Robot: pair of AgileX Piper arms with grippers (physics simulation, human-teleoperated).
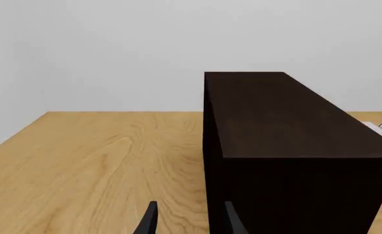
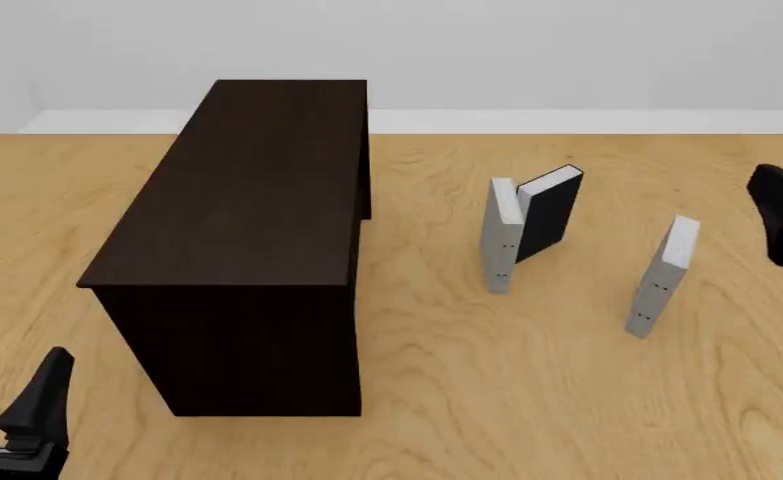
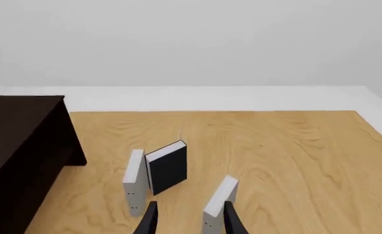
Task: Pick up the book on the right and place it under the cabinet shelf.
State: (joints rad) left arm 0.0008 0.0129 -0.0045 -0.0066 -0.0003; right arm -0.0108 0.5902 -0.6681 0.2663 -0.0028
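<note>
Both grippers, left (image 2: 24, 420) and right (image 3: 188, 219), are spread, empty; book (image 2: 663, 275) stands upright at 3 o'clock from cabinet shelf (image 2: 251, 220).

Open right claw (image 3: 187, 219) hovers by the upright book (image 3: 218, 202).

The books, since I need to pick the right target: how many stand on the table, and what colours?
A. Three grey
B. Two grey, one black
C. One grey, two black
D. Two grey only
B: the front view shows the book standing alone on the right, and a second grey book with a black book leaning against it.
</note>
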